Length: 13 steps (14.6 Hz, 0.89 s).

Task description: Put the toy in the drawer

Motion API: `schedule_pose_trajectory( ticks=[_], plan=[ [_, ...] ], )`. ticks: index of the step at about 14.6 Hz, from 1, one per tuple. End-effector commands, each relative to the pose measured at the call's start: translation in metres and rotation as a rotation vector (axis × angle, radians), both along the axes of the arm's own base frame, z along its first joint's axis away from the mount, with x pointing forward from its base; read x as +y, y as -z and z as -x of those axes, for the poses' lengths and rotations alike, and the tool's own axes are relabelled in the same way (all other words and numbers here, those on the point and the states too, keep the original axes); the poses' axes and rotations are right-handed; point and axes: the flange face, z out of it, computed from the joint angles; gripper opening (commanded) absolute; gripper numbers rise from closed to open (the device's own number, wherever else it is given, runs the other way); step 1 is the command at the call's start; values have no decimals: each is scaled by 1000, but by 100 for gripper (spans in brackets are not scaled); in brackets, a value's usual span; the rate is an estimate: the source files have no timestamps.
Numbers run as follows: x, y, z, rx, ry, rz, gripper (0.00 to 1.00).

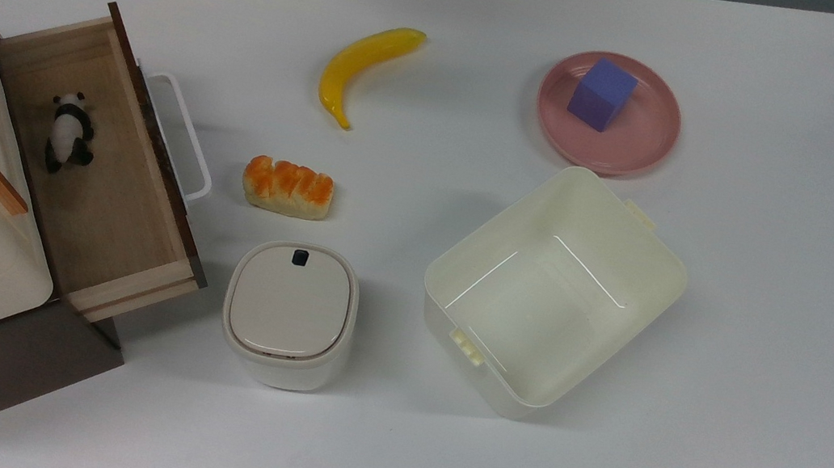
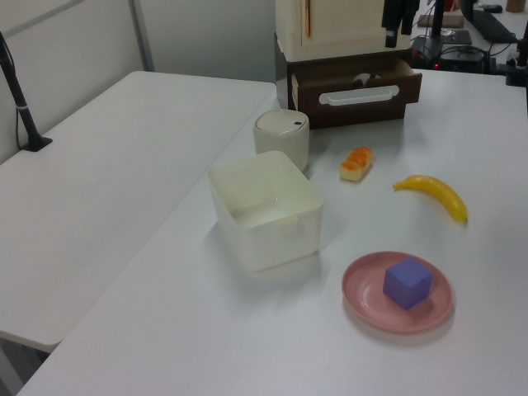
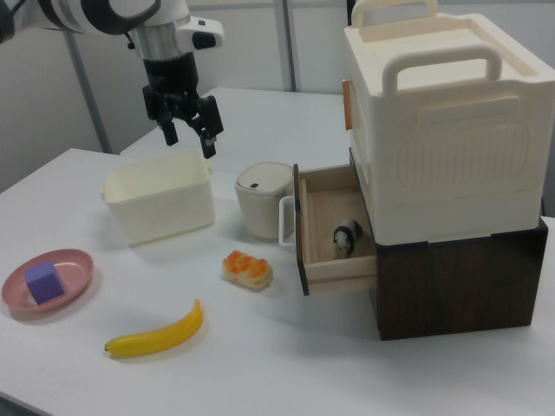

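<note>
toy point(image 1: 69, 134) in drawer point(image 1: 110, 223), cube point(image 1: 602, 94) on plate point(image 1: 647, 144)

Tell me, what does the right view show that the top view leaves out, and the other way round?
The right view shows the robot's hand, open and empty, raised above the table, plus the cream handled case stacked over the drawer. The top view looks straight down into the cream bin, which has nothing in it. Both show the panda toy lying in the open drawer, along with the banana, the bread and the purple cube on its pink plate.
</note>
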Motion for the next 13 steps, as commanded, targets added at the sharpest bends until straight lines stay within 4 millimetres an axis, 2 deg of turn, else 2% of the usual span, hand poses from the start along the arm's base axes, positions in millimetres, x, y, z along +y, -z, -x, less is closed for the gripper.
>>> schedule_pose_trajectory(
  ticks=[1, 6, 10, 13],
  plan=[
    [-1, -9, 12, -45, 90, 1, 100],
    [-8, -16, 22, -44, 185, 11, 100],
    [-11, -15, 23, -26, 84, 5, 100],
    [-15, -15, 25, -19, 98, -1, 100]
  ],
)
